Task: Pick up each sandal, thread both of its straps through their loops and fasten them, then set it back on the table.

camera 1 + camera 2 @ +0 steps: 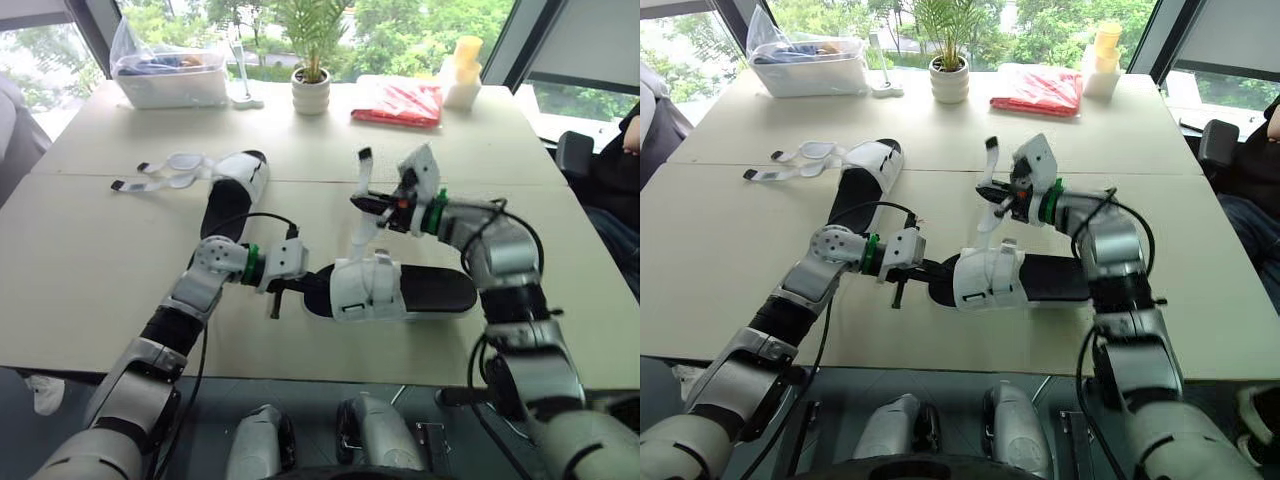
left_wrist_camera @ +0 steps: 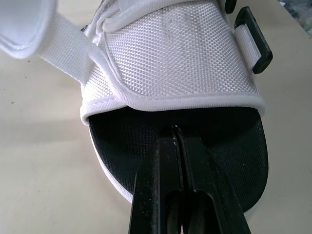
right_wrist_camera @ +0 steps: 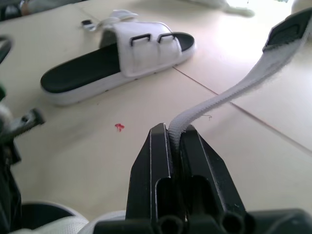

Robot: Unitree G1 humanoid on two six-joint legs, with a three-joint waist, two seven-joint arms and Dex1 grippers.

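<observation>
Pale bench [image 1: 80, 270] carries the near sandal [image 1: 430, 292] lying crosswise, toe toward the left end effector [image 1: 298, 285], whose closed fingers press its toe end, while just beyond, the right end effector [image 3: 174, 132] pinches its strap [image 3: 229, 92] upright above it; the other sandal [image 1: 235, 185] lies farther back left

light: we get bright daylight through the windows [image 1: 400, 30] | glare: far table [image 3: 234, 44] washed out | shadows: soft, under the sandal [image 1: 440, 292]
</observation>
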